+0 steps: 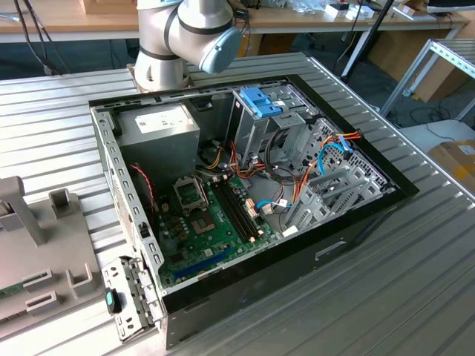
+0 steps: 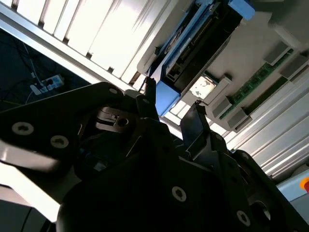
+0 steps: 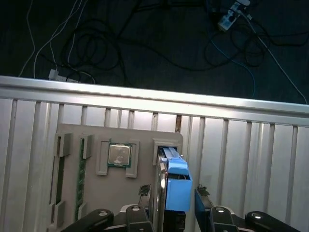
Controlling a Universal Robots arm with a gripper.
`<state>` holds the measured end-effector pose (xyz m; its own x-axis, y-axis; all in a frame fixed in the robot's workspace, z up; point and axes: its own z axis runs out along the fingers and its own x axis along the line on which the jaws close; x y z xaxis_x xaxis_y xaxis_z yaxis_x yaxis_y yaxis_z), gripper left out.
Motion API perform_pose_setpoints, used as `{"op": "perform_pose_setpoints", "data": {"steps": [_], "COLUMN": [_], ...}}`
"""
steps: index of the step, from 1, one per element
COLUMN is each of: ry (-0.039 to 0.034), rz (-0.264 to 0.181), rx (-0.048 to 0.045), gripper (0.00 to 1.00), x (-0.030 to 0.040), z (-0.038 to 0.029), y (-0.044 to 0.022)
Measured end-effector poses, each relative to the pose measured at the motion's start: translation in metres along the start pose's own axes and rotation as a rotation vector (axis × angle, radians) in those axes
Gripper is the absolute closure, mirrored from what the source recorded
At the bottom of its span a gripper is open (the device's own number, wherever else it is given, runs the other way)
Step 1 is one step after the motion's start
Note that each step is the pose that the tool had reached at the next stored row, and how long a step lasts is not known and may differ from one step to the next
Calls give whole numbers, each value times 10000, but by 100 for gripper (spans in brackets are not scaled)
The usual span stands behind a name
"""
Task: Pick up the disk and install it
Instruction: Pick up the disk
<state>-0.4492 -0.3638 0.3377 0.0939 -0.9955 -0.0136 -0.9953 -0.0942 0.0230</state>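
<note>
**Open gripper straddling the disk in its holder**

We see the disk (image 3: 172, 186) standing on edge in a slot of the grey holder (image 3: 125, 140), which lies on the slatted metal table (image 3: 251, 154). Its bright blue carrier rail (image 3: 176, 169) faces up towards the wrist. A processor chip (image 3: 119, 155) and a memory stick (image 3: 81, 179) sit in neighbouring slots of the same holder.

The gripper (image 3: 173, 192) hangs just over the disk's near end with its jaws spread. In both wrist views one of its fingers (image 3: 145, 190) stands on either side of the disk's thin width. There is a sliver of gap on each side, so we judge nothing is clamped yet. In the exterior view the open computer case (image 1: 297, 252) with its tall drive cage (image 1: 256, 130) lies right beside the holder, on the same table.

We judge the disk to be stiff and rather heavy for its bulk, with smooth metal faces that could slip under a light squeeze. The plastic rail probably flexes, and the drive will not forgive a knock. We reckon the best hold is across the two broad flat faces, near the middle of the upper edge. The pads would then bear on metal, and the disk should lift straight out of the slot without tilting.
</note>
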Motion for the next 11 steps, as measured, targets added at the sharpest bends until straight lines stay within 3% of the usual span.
{"op": "perform_pose_setpoints", "data": {"steps": [6, 11], "ry": [2, 1], "rz": [-70, -71], "rx": [-2, -2], "gripper": [52, 52], "x": [3, 2], "z": [121, 167], "y": [-17, -1]}}
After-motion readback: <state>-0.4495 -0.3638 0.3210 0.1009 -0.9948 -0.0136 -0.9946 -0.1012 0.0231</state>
